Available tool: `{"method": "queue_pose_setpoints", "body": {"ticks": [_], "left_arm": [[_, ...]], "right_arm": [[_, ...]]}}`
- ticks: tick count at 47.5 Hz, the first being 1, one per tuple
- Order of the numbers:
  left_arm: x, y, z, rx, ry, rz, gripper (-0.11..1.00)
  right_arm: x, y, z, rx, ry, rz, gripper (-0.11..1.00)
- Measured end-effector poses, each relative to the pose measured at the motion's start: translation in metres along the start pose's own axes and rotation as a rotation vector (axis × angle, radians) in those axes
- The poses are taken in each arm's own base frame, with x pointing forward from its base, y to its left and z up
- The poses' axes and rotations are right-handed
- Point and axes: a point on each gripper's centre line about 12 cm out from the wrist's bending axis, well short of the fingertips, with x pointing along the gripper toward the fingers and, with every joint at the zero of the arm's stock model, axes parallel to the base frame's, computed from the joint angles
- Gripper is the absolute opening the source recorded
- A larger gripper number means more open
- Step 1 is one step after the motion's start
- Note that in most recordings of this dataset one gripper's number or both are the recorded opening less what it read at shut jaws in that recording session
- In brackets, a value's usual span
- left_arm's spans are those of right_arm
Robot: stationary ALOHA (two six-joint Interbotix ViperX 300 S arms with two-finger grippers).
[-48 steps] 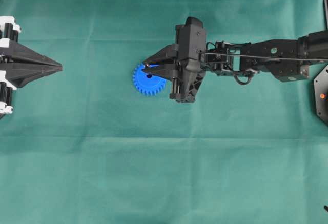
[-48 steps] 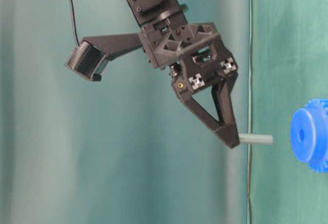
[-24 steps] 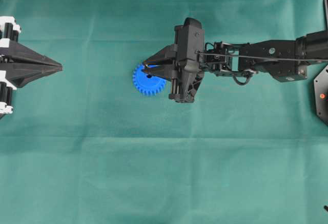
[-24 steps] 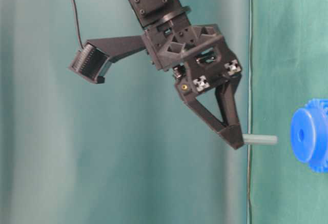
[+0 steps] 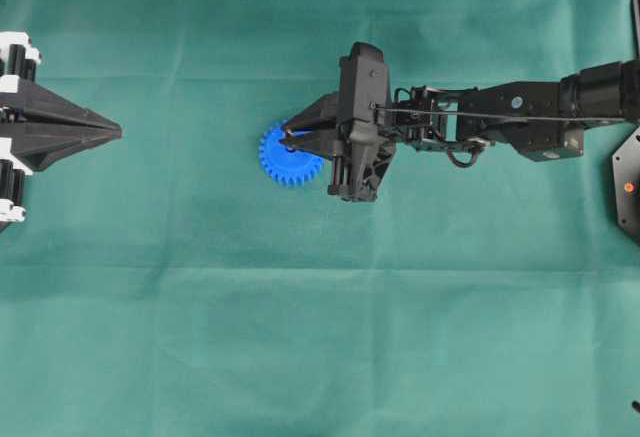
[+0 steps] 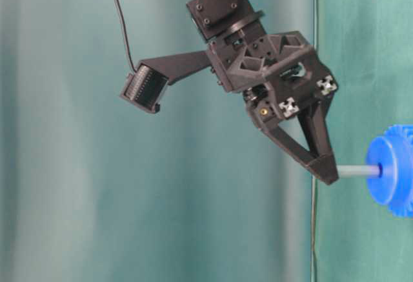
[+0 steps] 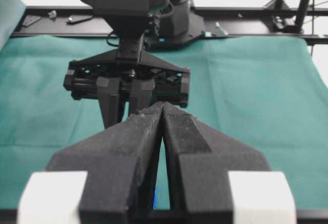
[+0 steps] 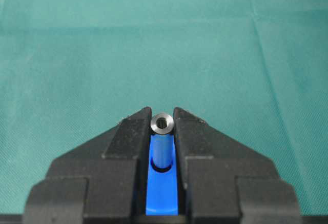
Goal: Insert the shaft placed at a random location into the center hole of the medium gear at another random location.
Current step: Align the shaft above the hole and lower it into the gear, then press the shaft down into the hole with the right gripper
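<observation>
Shaft is clamped between the right gripper fingertips, its lower end entered in the center hole of the medium gear. Left gripper is pressed together, well apart from the gear.

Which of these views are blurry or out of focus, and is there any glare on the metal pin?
Left wrist view: the left gripper up close is soft, and the background top is blown out white. Right wrist view: the shaft end is sharp, with a mild sheen and no harsh glare. Table-level view: the right gripper is crisp, the medium gear slightly soft. Overhead view: even light, faint shadows.
</observation>
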Motion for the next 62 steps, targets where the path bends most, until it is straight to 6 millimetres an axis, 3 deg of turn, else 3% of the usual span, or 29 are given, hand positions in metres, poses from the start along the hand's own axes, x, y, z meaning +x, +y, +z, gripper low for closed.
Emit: {"method": "queue_pose_setpoints", "body": {"ticks": [62], "left_arm": [[0.0, 0.0, -0.001, 0.0, 0.008, 0.0, 0.0]], "right_arm": [[0.017, 0.0, -0.03, 0.001, 0.061, -0.002, 0.13]]}}
